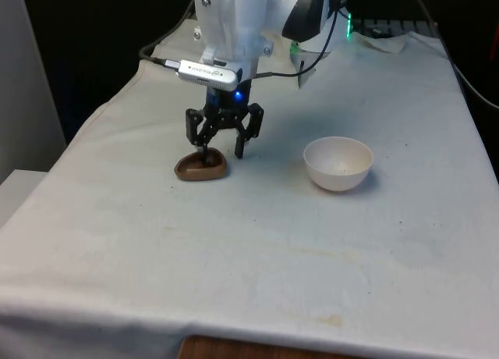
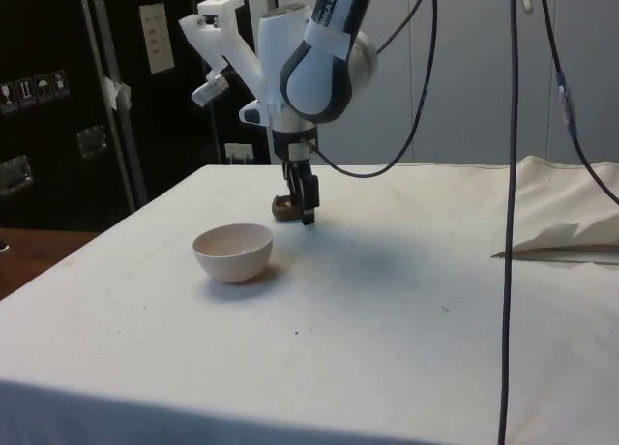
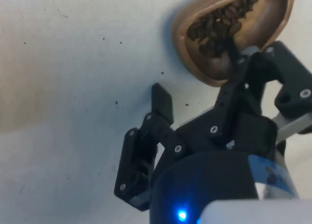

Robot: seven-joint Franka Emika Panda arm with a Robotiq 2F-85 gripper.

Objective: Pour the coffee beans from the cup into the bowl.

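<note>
Wrist view has the gripper (image 3: 195,75) spread wide, one finger dipped inside the brown cup (image 3: 234,34) of coffee beans (image 3: 219,24), the other outside its rim. White bowl (image 1: 337,163) sits well apart on the tablecloth (image 1: 249,250).

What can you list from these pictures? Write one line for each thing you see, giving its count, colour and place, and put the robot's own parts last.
Cup: one, brown, on the cloth towards the front view's left, right under the gripper.
Coffee beans: a small heap, dark brown, inside the cup.
Bowl: one, white, on the cloth to the front view's right of the cup, apart from it; whether anything is in it is hard to tell.
Tablecloth: one, white, covering the table.
Loose cloth: one, white, bunched up at the table's edge in the side view.
Gripper: one, black, open, low at the cup with one finger reaching into it and the other outside over the cloth.
Arm: one, white, above the cup.
</note>
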